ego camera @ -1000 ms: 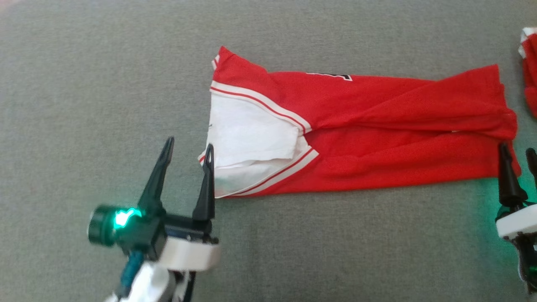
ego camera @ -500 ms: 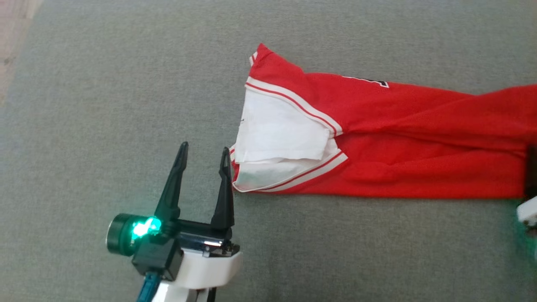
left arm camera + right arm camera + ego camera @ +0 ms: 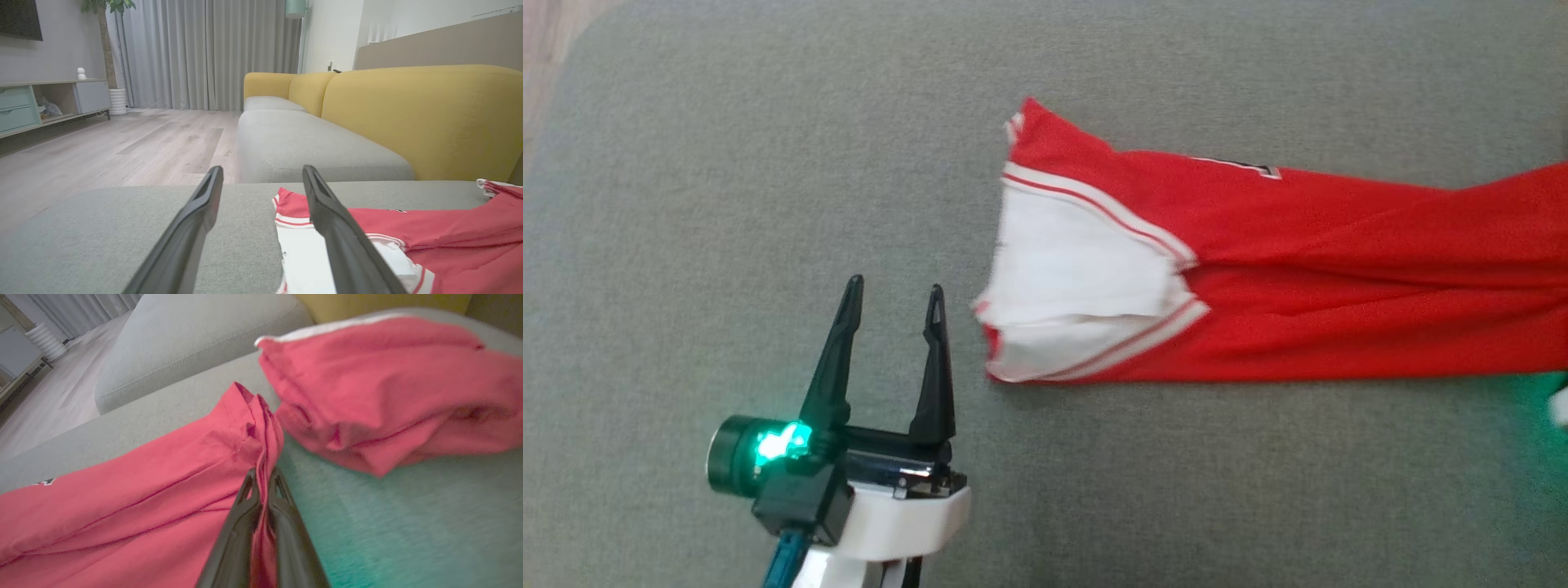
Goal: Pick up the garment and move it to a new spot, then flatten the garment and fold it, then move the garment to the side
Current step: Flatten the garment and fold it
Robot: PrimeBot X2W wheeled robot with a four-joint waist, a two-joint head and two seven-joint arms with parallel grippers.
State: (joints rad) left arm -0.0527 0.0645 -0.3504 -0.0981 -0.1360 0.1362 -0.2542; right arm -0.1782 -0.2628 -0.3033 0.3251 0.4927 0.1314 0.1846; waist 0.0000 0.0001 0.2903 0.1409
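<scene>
Garment [image 3: 1323, 278] looks half-folded, a long strip. Right pincer [image 3: 264, 475] clamped on its hem; left pincer [image 3: 894, 287] apart, empty. Cross-fold and side move pending.

The garment [image 3: 1339, 286] — a red jersey folded into a long band — lies on the grey cushion [image 3: 768, 163], running from the head view's centre toward 3 o'clock. Its 9 o'clock end shows a white panel edged with red-and-white stripes; black lettering peeks at 12 o'clock. The bunched 3 o'clock hem sits pinched in the right gripper [image 3: 263, 475].
</scene>
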